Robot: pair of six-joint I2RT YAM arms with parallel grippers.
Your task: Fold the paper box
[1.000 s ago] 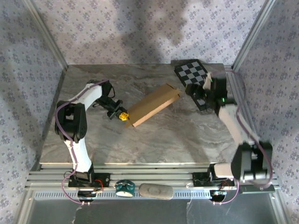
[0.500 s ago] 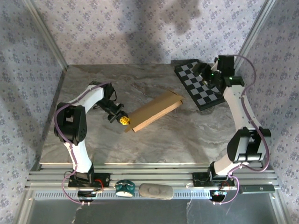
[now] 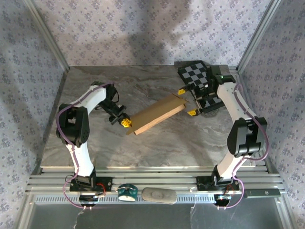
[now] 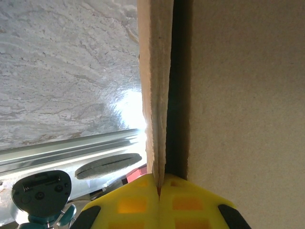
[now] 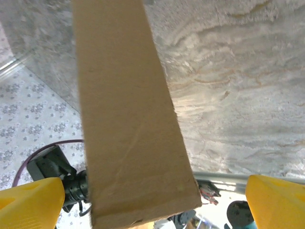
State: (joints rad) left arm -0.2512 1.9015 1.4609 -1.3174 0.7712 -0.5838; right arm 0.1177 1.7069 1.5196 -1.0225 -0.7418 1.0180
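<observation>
The left end effector (image 3: 125, 123) is clamped on the near-left edge of the paper box (image 3: 156, 113), seemingly to steady it where it slants across the middle of the table (image 3: 181, 143). At its far-right end the right end effector (image 3: 187, 102) stands wide open, straddling the cardboard, probably to take hold.

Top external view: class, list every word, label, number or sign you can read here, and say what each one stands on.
No text can be read.
The box is plain brown cardboard with no print.
The checkerboard has only squares.
The teal device by the near rail is too small to show any marking.
</observation>
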